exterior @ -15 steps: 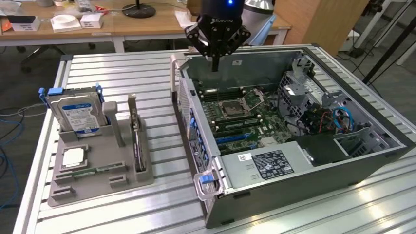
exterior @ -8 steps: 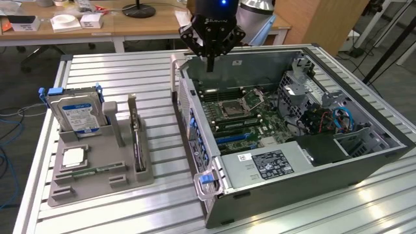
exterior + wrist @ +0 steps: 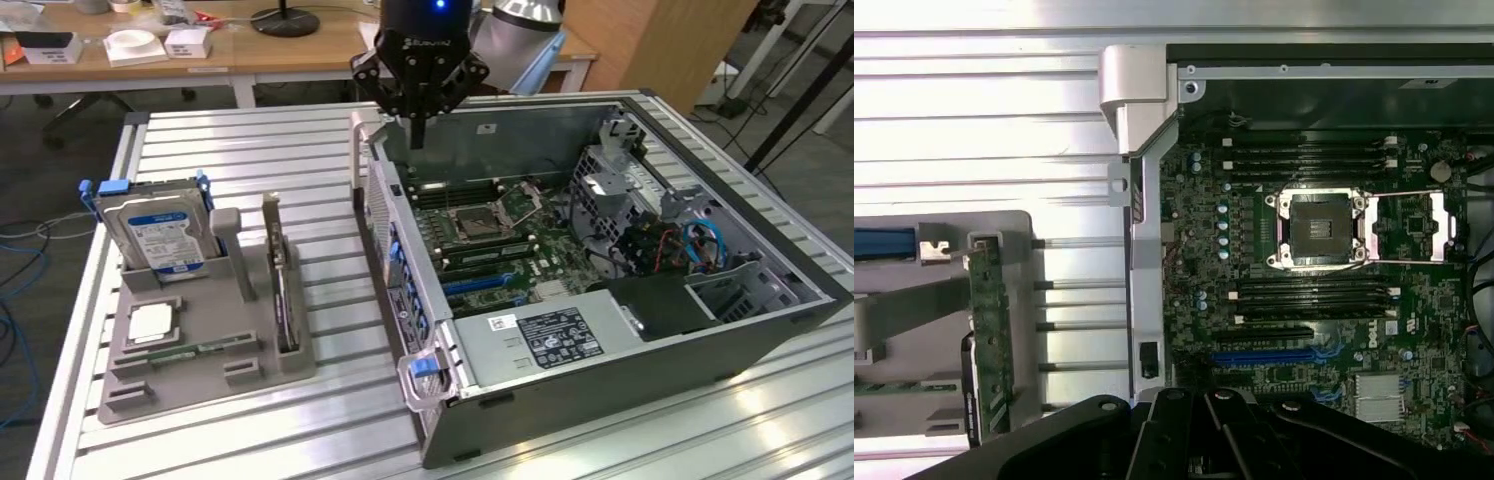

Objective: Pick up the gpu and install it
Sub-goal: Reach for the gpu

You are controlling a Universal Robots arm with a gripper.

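The gpu [image 3: 279, 285], a thin dark green card, stands on edge in a slot of the grey holder [image 3: 267, 372] at the exterior view's left. The wrist view shows the gpu [image 3: 990, 335] edge-on in that holder. My gripper [image 3: 416, 132] hangs shut with nothing in it above the rear wall of the open computer case [image 3: 667, 340], apart from the card. Its black fingers [image 3: 1184, 440] are pressed together in the wrist view. Inside the case lies the motherboard [image 3: 497, 232] with a blue card slot [image 3: 1266, 356].
The holder also carries an upright silver hard drive [image 3: 158, 238], a flat processor [image 3: 151, 322] and a narrow memory stick [image 3: 200, 352]. The case's side wall [image 3: 390, 250] stands between holder and motherboard. A wooden desk [image 3: 267, 45] with boxes lies behind the ribbed metal table [image 3: 240, 140].
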